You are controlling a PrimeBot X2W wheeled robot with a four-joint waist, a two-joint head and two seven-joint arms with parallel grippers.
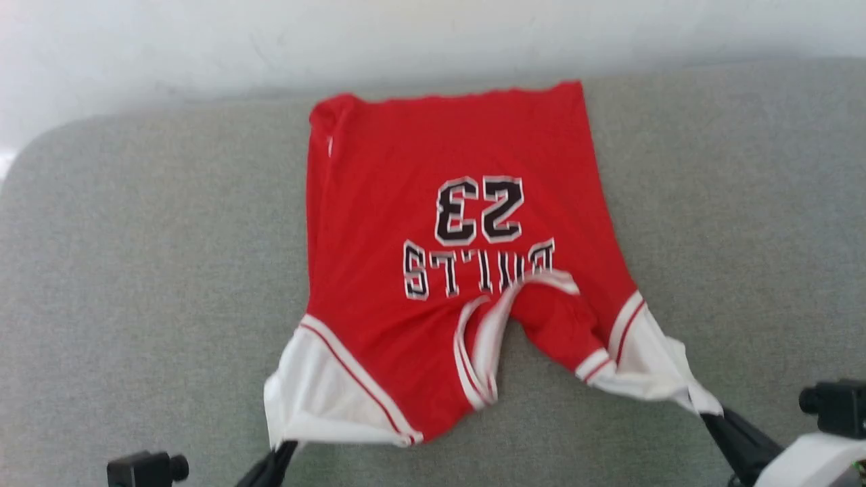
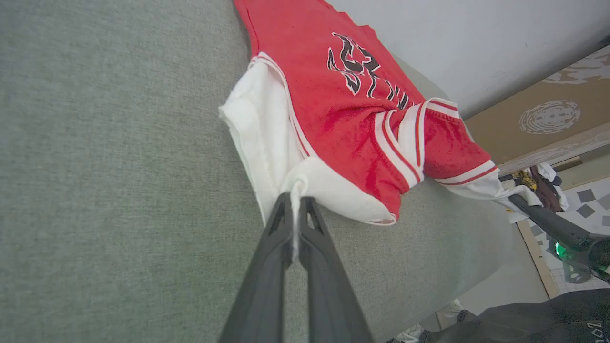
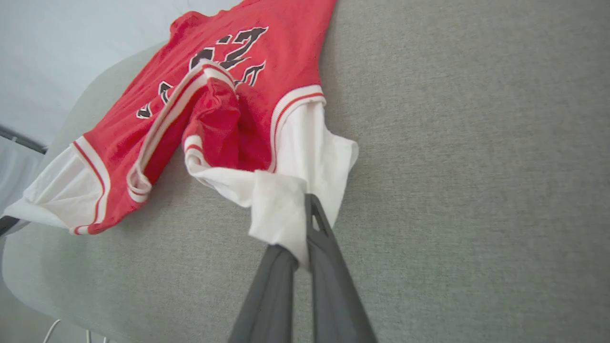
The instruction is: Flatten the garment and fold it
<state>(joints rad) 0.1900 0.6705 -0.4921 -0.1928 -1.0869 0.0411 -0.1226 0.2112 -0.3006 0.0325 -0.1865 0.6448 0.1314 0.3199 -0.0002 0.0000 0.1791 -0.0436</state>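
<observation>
grey fabric surface (image 1: 135, 284) bears the garment (image 1: 446, 149), white wall (image 1: 203, 40) behind.

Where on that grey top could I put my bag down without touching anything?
The bare grey top stretches wide to the left of the garment and to its right. It is crowded at the near edge, where the left gripper and right gripper both clamp it.

Bare counter (image 1: 135, 270) lies open left and right of the garment (image 1: 433, 169); a wall (image 1: 406, 40) rises just beyond it.
</observation>
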